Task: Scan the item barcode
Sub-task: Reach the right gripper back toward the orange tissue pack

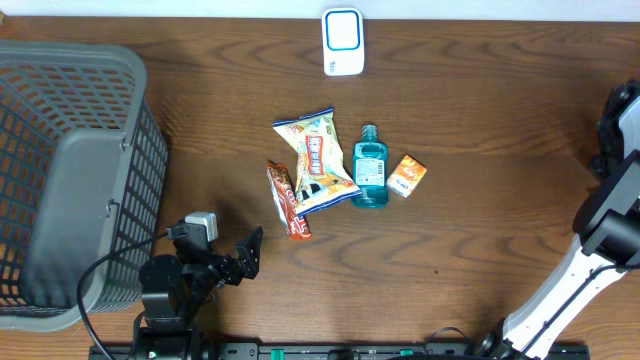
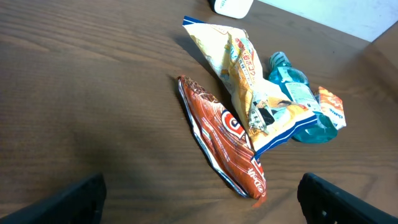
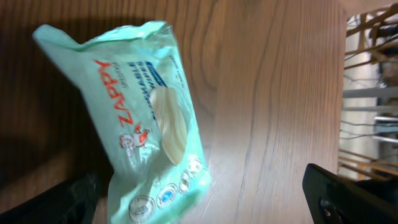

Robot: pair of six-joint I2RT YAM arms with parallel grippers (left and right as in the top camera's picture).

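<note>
A mint-green wipes pack (image 3: 146, 106) lies on the wooden table in the right wrist view. My right gripper (image 3: 205, 199) is open, its fingers far apart at the bottom corners, and the pack's lower end sits close to the left finger (image 3: 74, 202). The pack does not show in the overhead view, and that gripper shows only partly. The white and blue scanner (image 1: 342, 41) stands at the table's far edge. My left gripper (image 1: 243, 255) is open and empty, low at the front left, facing a red-brown snack packet (image 2: 224, 137).
A yellow chips bag (image 1: 315, 160), a blue bottle (image 1: 369, 170) and a small orange box (image 1: 407, 175) lie together mid-table. A grey mesh basket (image 1: 60, 180) fills the left side. The right arm (image 1: 600, 230) rises along the right edge.
</note>
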